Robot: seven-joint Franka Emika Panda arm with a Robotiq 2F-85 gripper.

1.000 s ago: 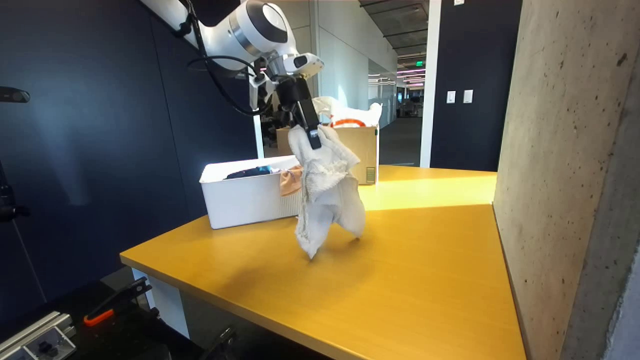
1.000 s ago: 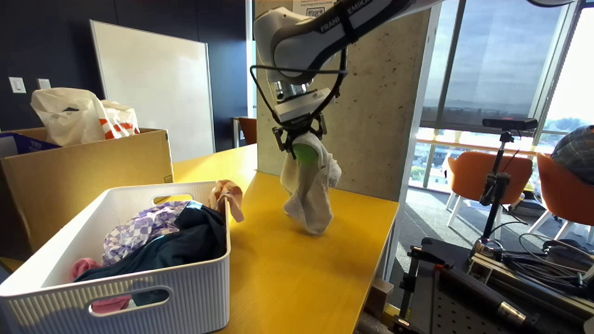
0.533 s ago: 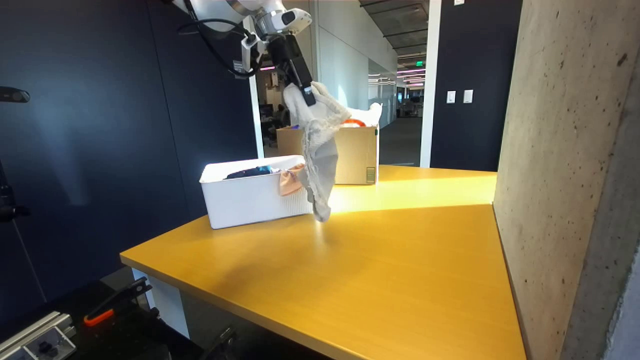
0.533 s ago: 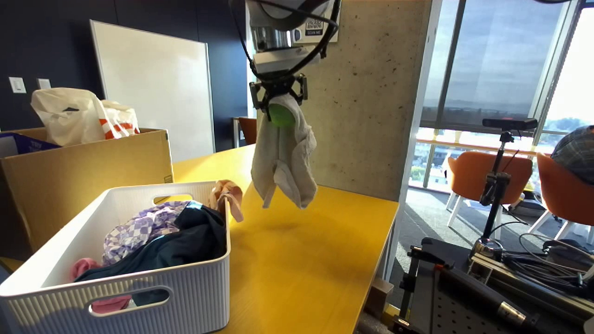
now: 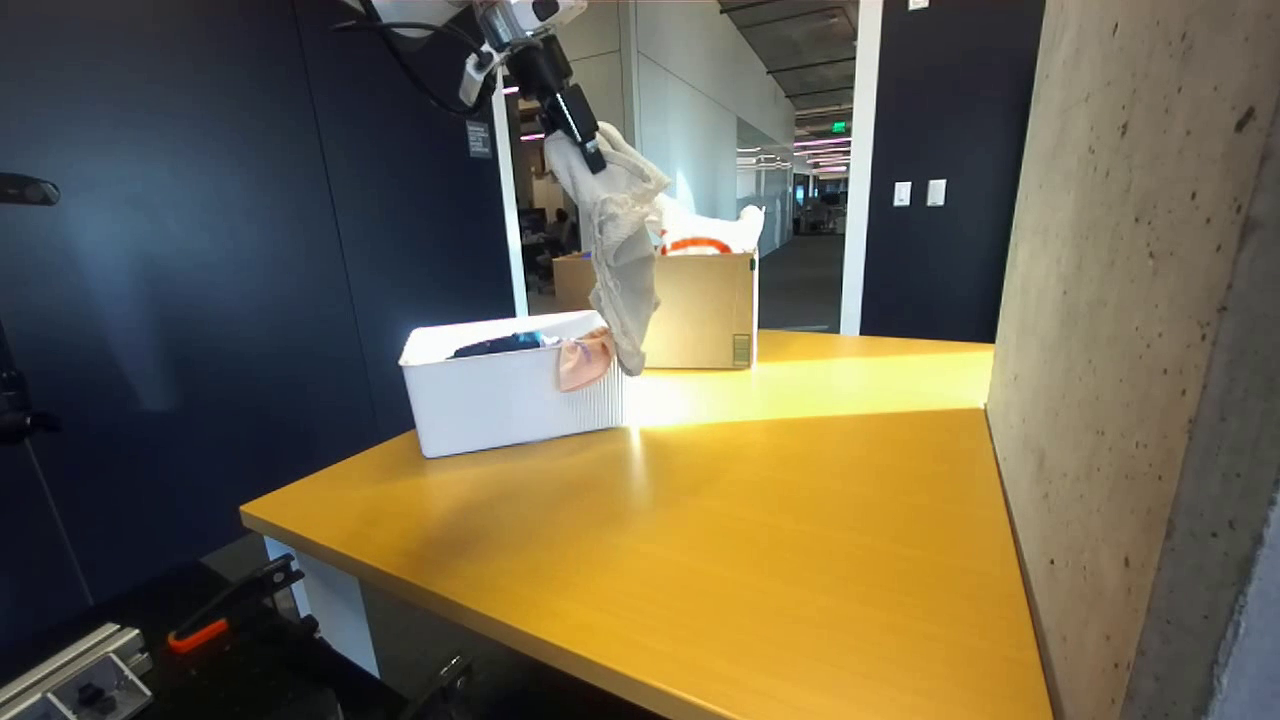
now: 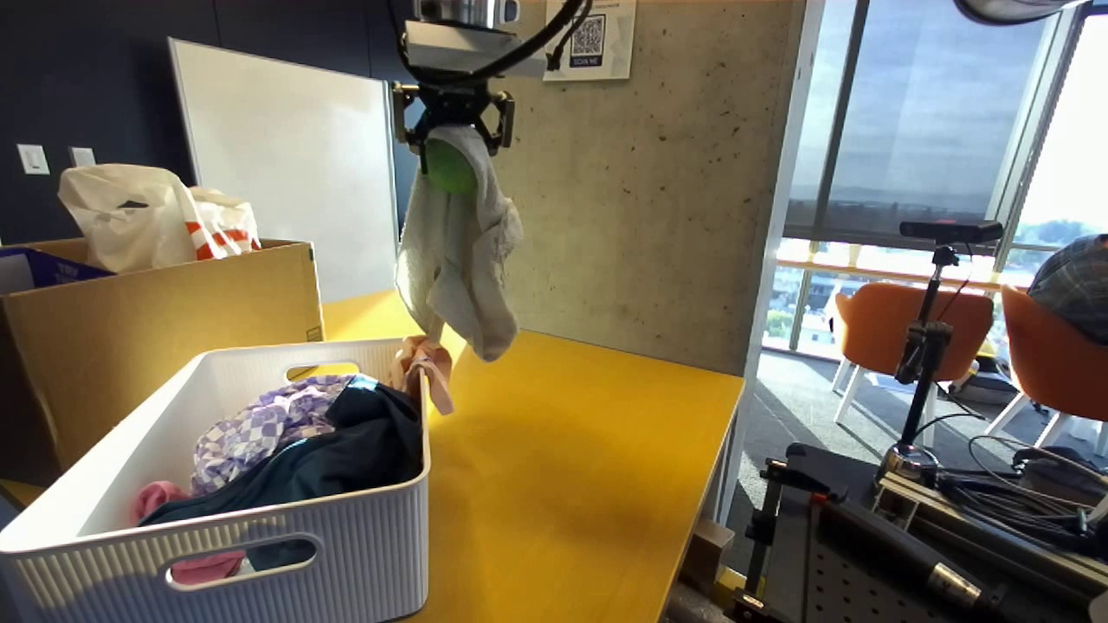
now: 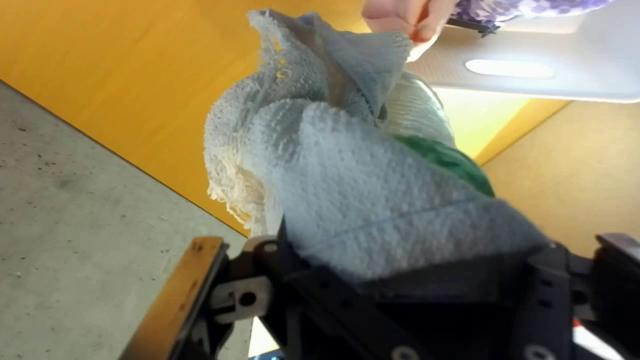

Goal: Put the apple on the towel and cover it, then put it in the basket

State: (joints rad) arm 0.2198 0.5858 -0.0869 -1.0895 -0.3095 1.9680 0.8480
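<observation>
High over the table, my gripper [image 6: 459, 154] is shut on the towel with the apple wrapped in it. The green apple [image 6: 451, 170] shows through a gap in the cloth just below the jaws; most of it is covered. From there the pale towel [image 6: 472, 268] hangs in loose folds. Its lower tip overlaps the corner of the white basket [image 6: 372, 554] in that exterior view; whether it touches, I cannot tell. In the wrist view the towel [image 7: 370, 185] hides the fingertips, and a green strip of apple [image 7: 450, 162] peeks out. The basket [image 5: 500, 410] stands on the table.
Inside the basket lie a purple checked cloth [image 6: 264, 428], a dark garment [image 6: 346, 459] and something pink. A peach cloth [image 6: 426, 372] drapes over its rim. Behind stands a cardboard box [image 6: 173, 311] with plastic bags [image 6: 130, 216]. A concrete pillar [image 6: 675, 190] borders the yellow table [image 5: 800, 520].
My gripper has risen and moved towards the basket, carrying the wrapped apple. The towel's lower end, near the table a second ago, now hangs well above it. The basket has not moved.
</observation>
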